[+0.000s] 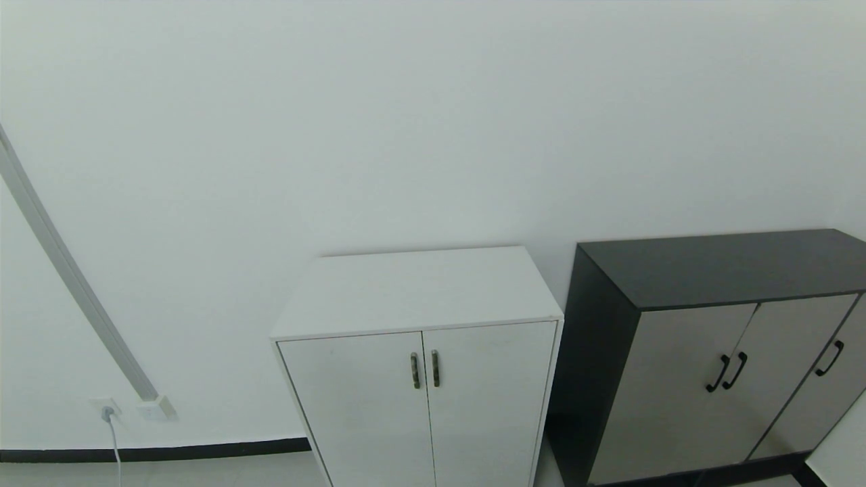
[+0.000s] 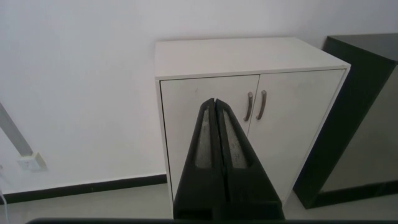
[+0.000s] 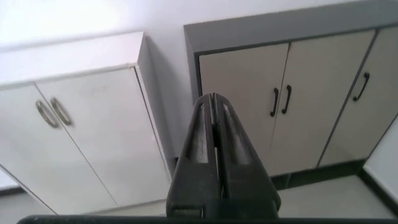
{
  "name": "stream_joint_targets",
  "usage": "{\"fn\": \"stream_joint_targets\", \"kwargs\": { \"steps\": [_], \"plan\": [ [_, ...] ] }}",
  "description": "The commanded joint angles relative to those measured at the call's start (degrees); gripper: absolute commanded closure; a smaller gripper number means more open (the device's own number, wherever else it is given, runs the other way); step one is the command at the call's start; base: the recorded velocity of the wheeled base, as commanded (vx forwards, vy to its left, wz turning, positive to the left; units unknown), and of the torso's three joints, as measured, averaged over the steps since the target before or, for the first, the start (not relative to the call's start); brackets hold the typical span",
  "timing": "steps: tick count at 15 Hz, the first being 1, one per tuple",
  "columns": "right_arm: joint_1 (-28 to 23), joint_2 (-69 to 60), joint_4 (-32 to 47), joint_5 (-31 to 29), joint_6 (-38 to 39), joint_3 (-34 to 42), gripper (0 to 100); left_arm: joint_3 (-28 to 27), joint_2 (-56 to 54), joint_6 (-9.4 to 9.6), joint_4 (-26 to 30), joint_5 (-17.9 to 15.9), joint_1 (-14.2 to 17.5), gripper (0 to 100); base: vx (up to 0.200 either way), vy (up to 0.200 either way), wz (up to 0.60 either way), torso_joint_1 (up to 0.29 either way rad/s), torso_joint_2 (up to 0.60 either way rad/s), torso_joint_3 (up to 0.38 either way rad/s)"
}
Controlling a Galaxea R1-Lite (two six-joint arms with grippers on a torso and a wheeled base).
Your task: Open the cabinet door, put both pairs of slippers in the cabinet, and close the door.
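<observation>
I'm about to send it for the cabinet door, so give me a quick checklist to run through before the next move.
1. White cabinet ahead of the robot, doors shut: ok.
2. Handles at the middle seam, nothing in front of them: ok.
3. Left tool open to take a handle: not ok, it is shut.
4. Right tool open: not ok, it is shut.
5. Both tools apart from the cabinet: ok.
6. Where the slippers lie: cannot tell.
</observation>
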Motion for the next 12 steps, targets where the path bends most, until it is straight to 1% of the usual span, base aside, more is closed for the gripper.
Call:
{"fn": "stream_joint_targets", "kwargs": {
  "steps": [1,12],
  "plan": [
    [0.0,-0.24,-0.1,-0.37,0.25,0.02,100,0.0,0.07,0.01,0.02,0.03,0.02,100,0.0,0.0,0.0,0.0,0.0,0.0],
    [-0.09,-0.24,-0.02,0.16,-0.63,0.02,100,0.0,0.07,0.01,-0.07,0.03,0.02,100,0.0,0.0,0.0,0.0,0.0,0.0]
  ]
}}
